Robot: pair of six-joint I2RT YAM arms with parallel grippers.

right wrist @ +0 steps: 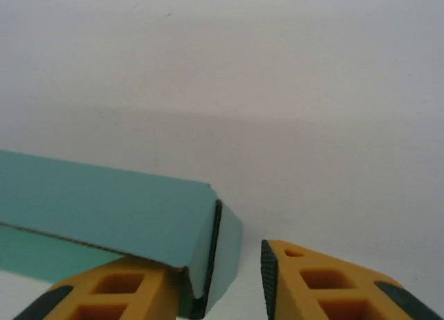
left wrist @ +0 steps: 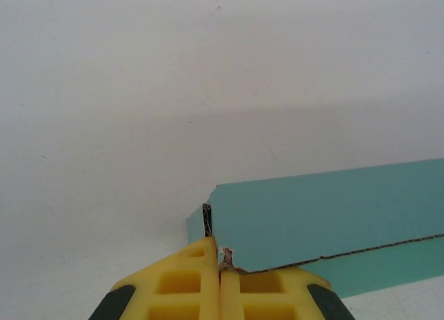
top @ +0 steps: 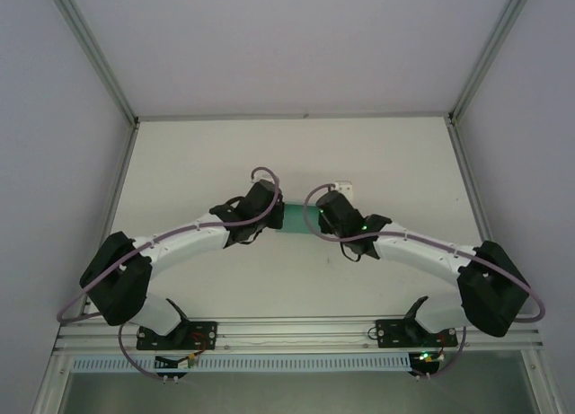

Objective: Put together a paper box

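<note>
— While the green paper box (left wrist: 333, 209) is up above the white worktop (left wrist: 208, 91), who holds it?
— Me. My left gripper (left wrist: 220, 256) is squeezed tight on one corner. My right gripper (right wrist: 220, 264) is spread wide around the other end, maybe not touching it.

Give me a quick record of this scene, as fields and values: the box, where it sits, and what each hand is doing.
item: paper box, teal-green card, folded into a long flat shape
location: held up above the white table, between the two arms
left hand: shut, pinching a corner at one end of the box
right hand: open, the box's other end between its fingers, not clamped
box end at right hand: looks unclosed, with a dark gap showing
</note>
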